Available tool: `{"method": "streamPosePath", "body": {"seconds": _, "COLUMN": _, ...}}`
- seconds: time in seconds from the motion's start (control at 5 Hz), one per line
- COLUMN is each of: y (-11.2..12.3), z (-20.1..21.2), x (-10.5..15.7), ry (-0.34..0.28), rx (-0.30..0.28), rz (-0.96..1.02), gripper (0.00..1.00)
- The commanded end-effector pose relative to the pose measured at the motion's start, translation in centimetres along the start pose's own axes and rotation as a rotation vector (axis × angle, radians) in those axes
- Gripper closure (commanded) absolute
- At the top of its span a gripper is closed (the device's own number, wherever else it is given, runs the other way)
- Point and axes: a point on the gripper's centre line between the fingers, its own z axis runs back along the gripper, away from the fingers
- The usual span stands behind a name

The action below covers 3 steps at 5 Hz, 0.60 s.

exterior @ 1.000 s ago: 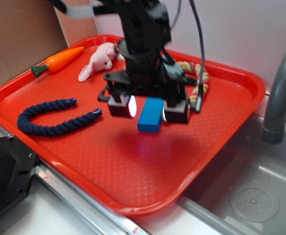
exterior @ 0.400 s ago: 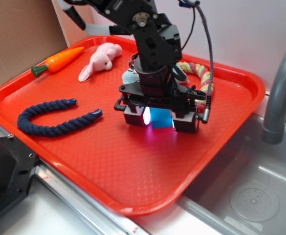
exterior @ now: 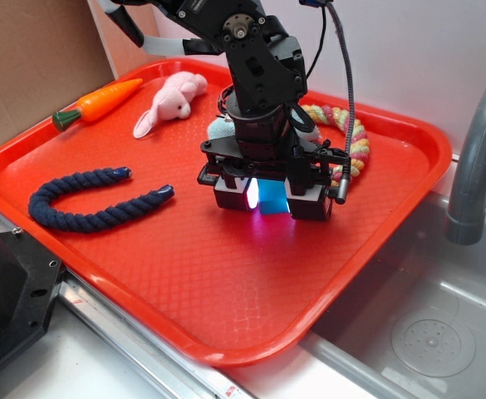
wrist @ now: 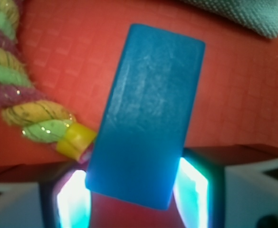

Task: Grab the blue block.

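The blue block (exterior: 270,198) lies flat on the red tray (exterior: 226,283), at its middle. My gripper (exterior: 272,204) stands over it, pointing straight down, with one finger on each side of the block. In the wrist view the blue block (wrist: 148,114) sits skewed between the jaws. Its near end lies between the two glowing pads (wrist: 72,199), which press against its long sides. The gripper (wrist: 131,199) is shut on the block, and the block rests on the tray.
A multicoloured rope (exterior: 355,141) curls just right of the gripper, its end (wrist: 67,137) beside the block. A teal cloth (exterior: 219,127) lies behind. A navy rope (exterior: 85,208), a carrot (exterior: 101,101) and a pink bunny (exterior: 172,100) lie left. A grey faucet (exterior: 475,158) and sink (exterior: 425,332) are right.
The gripper came down over the blue block and its fingers drew together until the pads met the block's sides. The other toys have not moved.
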Motion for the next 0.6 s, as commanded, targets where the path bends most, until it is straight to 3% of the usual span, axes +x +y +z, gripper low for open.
{"method": "streamPosePath", "body": {"seconds": 0.0, "y": 1.9, "z": 5.3, "x": 0.8, "ry": 0.039, "rx": 0.006, "rz": -0.106, "gripper": 1.00}}
{"method": "streamPosePath", "body": {"seconds": 0.2, "y": 3.5, "z": 9.5, "x": 1.6, "ry": 0.049, "rx": -0.029, "rz": -0.162, "gripper": 1.00}}
{"method": "streamPosePath", "body": {"seconds": 0.4, "y": 5.5, "z": 12.1, "x": 2.7, "ry": 0.065, "rx": -0.026, "rz": -0.239, "gripper": 1.00}}
